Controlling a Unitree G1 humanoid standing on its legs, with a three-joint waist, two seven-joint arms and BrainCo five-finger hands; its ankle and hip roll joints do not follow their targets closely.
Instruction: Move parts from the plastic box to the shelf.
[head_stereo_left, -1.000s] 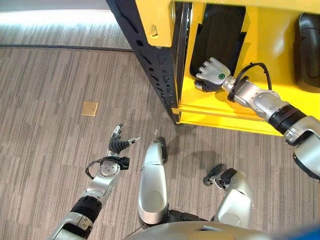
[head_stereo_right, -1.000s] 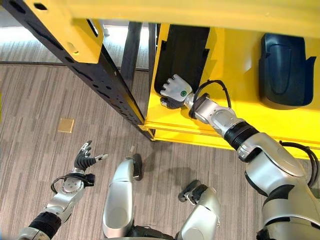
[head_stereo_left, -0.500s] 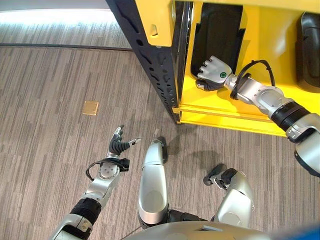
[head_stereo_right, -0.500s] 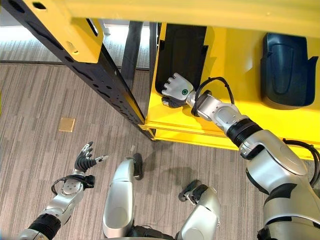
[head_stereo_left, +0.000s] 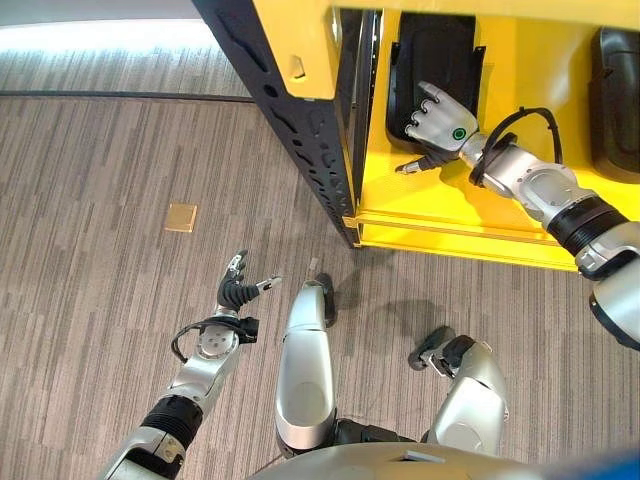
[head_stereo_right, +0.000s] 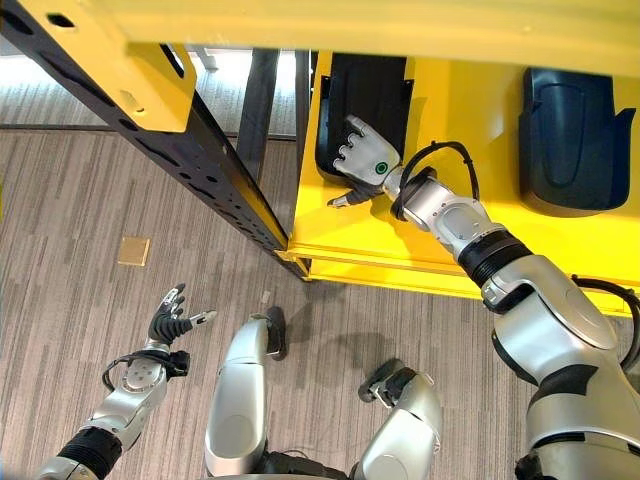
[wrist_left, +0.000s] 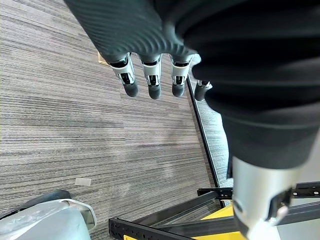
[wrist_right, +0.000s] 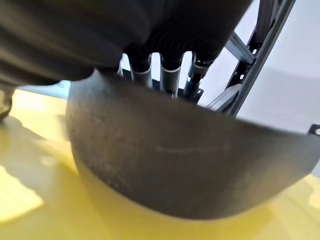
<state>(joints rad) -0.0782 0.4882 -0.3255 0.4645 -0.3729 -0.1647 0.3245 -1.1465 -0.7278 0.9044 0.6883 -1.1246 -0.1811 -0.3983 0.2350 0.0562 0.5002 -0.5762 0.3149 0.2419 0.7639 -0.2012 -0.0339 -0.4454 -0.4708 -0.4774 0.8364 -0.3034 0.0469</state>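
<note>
There on the yellow shelf (head_stereo_left: 440, 215) at two o'clock, right hand (head_stereo_left: 436, 112) opening, fingers still bent at black part (head_stereo_left: 432, 60); left hand (head_stereo_left: 238, 290) relaxed at seven.

Both arms are silver-grey shells: right arm (head_stereo_left: 545, 195), left arm (head_stereo_left: 195, 375). Each forearm carries a black ribbed band and a round silver wrist joint. The right hand (head_stereo_left: 438, 112) has a pale grey back with a green ring mark (head_stereo_left: 459, 133) near the wrist, and a black cable (head_stereo_left: 520, 120) loops beside it. The left hand (head_stereo_left: 236, 291) has a dark ribbed cover (wrist_left: 125, 25) and silver fingers (wrist_left: 151, 80) with rounded black tips.
</note>
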